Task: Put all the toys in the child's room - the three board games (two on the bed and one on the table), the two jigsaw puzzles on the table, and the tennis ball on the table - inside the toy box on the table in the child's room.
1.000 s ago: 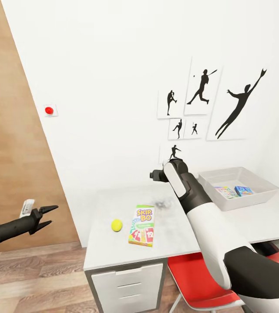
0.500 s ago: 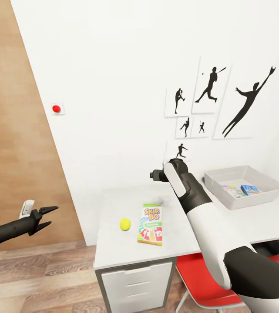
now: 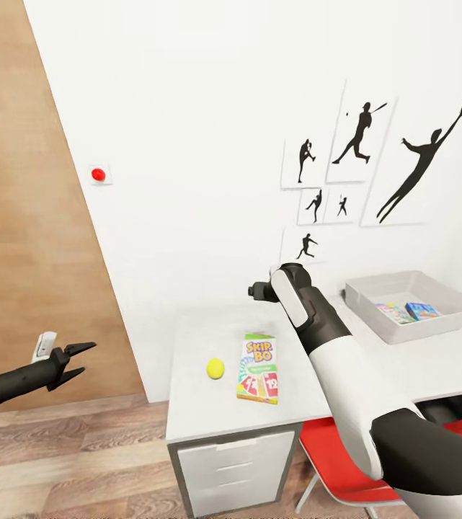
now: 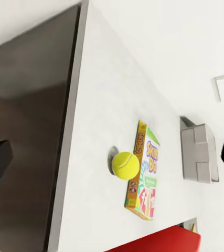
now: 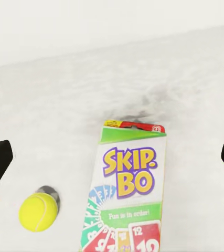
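One green board game point(image 3: 258, 369) flat on the white table point(image 3: 202, 411), lettered "SKIP-BO" in yellow on purple, with red cards below showing "12"; smaller green strip of writing under the title, seemingly "Fun is in order!" in the right wrist view point(image 5: 126, 194). One tennis ball point(image 3: 215, 368) just left of it, apart from the box, also seen from both wrists point(image 4: 125, 165) point(image 5: 38, 211). One grey toy box point(image 3: 412, 305) further right and farther back on the same table, holding two small colourful items, one patterned in many colours point(image 3: 394, 313) and one blue point(image 3: 421, 311); too small to read.

Right arm raised above the table near the game box; right gripper point(image 5: 112, 157) spread wide, fingertips at either edge of its wrist view, nothing between them. Left gripper point(image 3: 81, 359) off to the left over the wood floor point(image 3: 65, 461), well apart from the table, jaws parted and empty.

Three drawer fronts point(image 3: 231, 468) under the near left of the table, one red chair point(image 3: 346, 468) tucked beside them. On the white wall, six black sports silhouette pictures point(image 3: 360, 137) and one red knob point(image 3: 99, 174). Wood panel point(image 3: 21, 216) at far left.
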{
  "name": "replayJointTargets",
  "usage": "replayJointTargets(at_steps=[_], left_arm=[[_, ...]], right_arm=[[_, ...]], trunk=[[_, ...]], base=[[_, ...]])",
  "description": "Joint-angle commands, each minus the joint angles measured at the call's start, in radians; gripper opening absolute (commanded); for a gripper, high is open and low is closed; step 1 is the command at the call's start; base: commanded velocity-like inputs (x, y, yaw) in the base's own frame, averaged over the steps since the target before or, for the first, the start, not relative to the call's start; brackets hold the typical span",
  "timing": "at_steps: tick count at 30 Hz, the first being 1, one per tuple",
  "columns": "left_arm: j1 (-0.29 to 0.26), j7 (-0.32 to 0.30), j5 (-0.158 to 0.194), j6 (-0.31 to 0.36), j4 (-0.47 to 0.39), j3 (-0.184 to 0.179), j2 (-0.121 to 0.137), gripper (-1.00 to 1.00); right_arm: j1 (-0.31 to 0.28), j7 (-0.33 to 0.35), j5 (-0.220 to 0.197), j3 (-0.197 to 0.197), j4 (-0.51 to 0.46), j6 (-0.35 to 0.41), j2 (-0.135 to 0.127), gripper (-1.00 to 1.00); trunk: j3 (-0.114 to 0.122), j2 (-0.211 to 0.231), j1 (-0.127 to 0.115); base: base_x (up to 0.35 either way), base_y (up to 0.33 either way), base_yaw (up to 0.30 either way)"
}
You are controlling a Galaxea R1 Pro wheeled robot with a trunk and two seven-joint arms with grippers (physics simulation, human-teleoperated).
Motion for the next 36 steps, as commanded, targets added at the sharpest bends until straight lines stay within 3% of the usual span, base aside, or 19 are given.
replayJointTargets(at_steps=[1, 36], left_arm=[[-0.001, -0.007, -0.006, 0.004, 0.0, 0.002, 0.0, 1.0], [-0.001, -0.007, -0.006, 0.004, 0.0, 0.003, 0.0, 1.0]], right_arm=[[-0.001, -0.01, -0.01, 0.001, 0.0, 0.002, 0.0, 1.0], [-0.001, -0.012, -0.009, -0.001, 0.012, -0.004, 0.0, 1.0]], trunk=[[-0.004, -0.002, 0.0], [-0.06, -0.002, 0.0]], base=[[0.0, 0.039, 0.0], [0.0, 0.023, 0.0]])
